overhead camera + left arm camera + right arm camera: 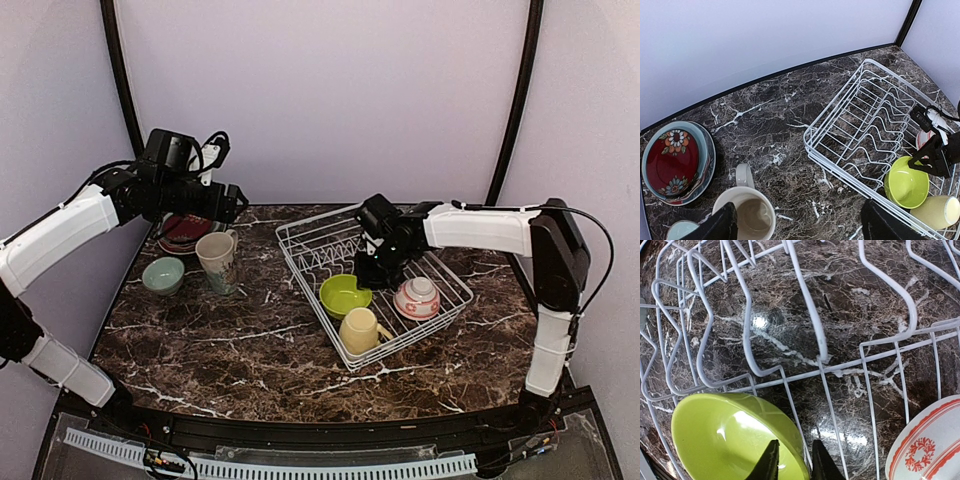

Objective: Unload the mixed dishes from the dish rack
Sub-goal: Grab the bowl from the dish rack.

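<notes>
Right gripper (794, 444): you had the jaws drawn narrow on the rim of the glossy lime-green ceramic bowl (730, 435), one finger inside the bowl and the other outside the wall. The bowl sat at the bottom of the wrist view, directly under the gripper and tilted. It stood in the near-left part of the white wire dish rack (810, 315), among the tines. Its inside was plain, smooth and bright with reflections.

Just to the right in the rack stood a white bowl with a red pattern and red bands (925, 445). A pale yellow mug (360, 330) stood upside down at the rack's near corner.

Left gripper (799, 210): you held the jaws wide with nothing between them, above a cream patterned mug (750, 217) standing upright on the dark marble table (250, 340), well left of the rack. Beside it were a stack of plates, a red floral plate on top (675, 162), and a small teal bowl (163, 273).
</notes>
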Robot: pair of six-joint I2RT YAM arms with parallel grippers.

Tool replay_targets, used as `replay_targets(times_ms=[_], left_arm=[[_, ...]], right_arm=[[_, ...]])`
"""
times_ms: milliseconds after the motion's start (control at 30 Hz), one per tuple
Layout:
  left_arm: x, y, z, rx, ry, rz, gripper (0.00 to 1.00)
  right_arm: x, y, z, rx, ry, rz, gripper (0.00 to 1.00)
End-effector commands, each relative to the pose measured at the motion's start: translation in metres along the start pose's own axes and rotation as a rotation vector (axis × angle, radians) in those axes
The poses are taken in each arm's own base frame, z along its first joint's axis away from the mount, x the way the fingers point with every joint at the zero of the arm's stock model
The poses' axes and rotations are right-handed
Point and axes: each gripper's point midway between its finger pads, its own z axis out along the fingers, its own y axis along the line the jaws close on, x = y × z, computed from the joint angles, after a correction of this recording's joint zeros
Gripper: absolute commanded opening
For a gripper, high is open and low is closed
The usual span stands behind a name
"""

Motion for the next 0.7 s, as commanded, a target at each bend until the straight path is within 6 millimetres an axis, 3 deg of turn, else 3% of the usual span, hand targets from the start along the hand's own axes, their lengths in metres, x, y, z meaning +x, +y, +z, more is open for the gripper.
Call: replay_targets(times_ms=[0, 167, 367, 667], left_arm=[[-0.003, 0.000, -0.004, 0.009, 0.004, -0.007, 0.84], [-0.004, -0.003, -0.004, 0.025, 0.002, -0.009, 0.85], [-0.002, -0.003, -0.001, 0.027, 0.013, -0.010, 0.85], [0.001, -0.005, 0.005, 0.034, 0.028, -0.016, 0.88]], right_arm=[[-0.002, 0.002, 0.006, -0.025, -0.020, -0.016, 0.17], [0.000, -0.003, 0.000, -0.012, -0.027, -0.020, 0.00], [-0.017, -0.011, -0.026, 0.043, -0.123, -0.034, 0.00], [-0.040, -0.029, -0.083, 0.126, -0.305, -0.048, 0.00]])
